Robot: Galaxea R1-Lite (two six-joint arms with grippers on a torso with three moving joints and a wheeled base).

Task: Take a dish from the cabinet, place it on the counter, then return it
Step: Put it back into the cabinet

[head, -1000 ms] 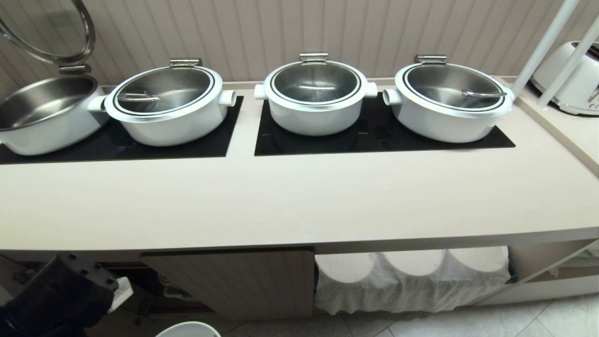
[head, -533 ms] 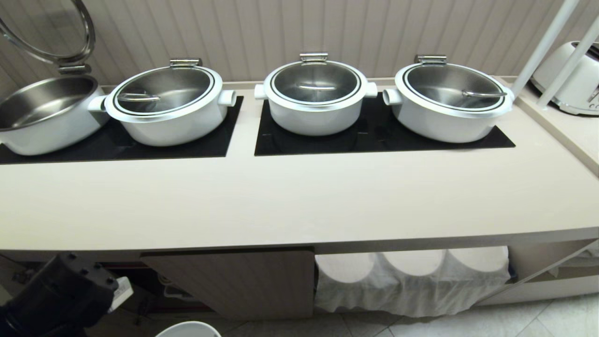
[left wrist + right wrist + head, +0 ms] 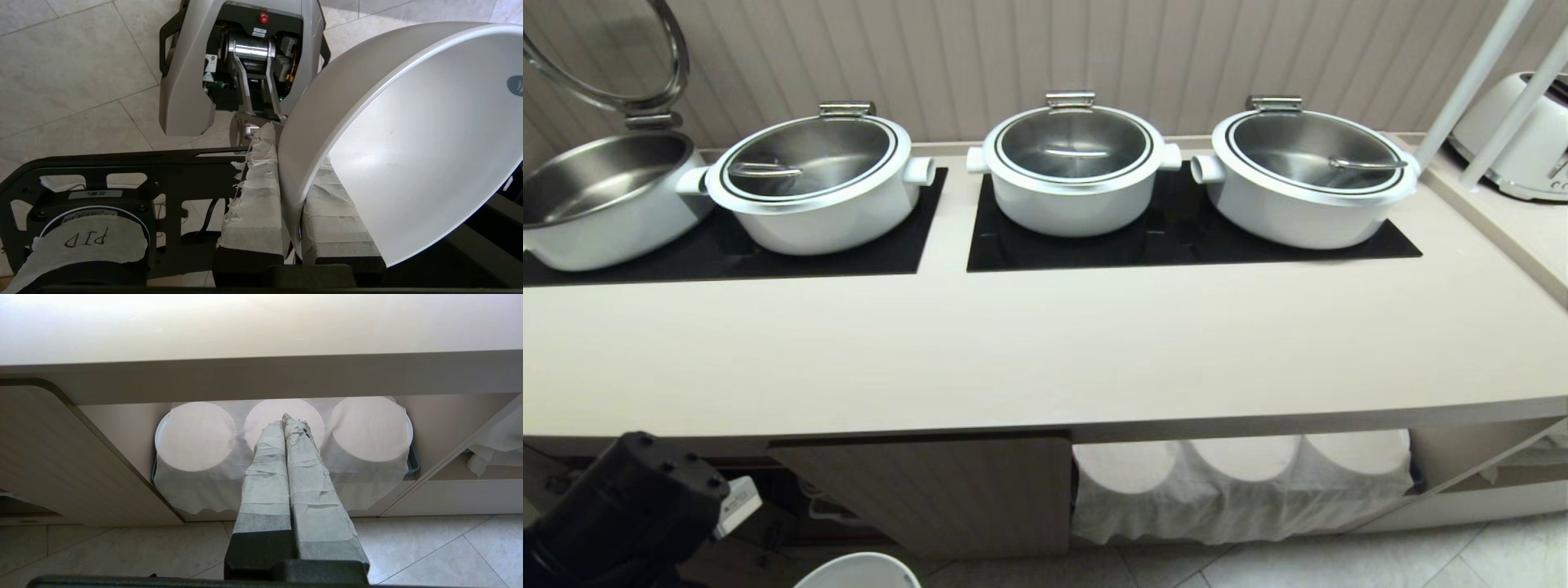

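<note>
My left gripper [image 3: 292,157] is shut on the dish [image 3: 408,143], a white bowl, with one taped finger inside its rim and one outside. The bowl hangs tilted on edge above the floor and my own base. In the head view only the bowl's rim [image 3: 858,570] shows at the bottom edge, beside my left arm [image 3: 629,506], below the counter [image 3: 1045,351] and in front of the cabinet's open left side. The cabinet's ribbed door [image 3: 947,490] stands to the right of it. My right gripper [image 3: 286,418] is shut and empty, pointing at the cloth-covered niche.
Several white pots [image 3: 1074,167] stand on two black panels [image 3: 1176,237] at the counter's back; the leftmost has its lid [image 3: 613,57] raised. A toaster [image 3: 1519,139] and white posts are at the far right. A white cloth [image 3: 1241,498] covers round shapes in the niche.
The left wrist and the bowl's rim sit very slightly higher in the head view. Nothing else has changed.
</note>
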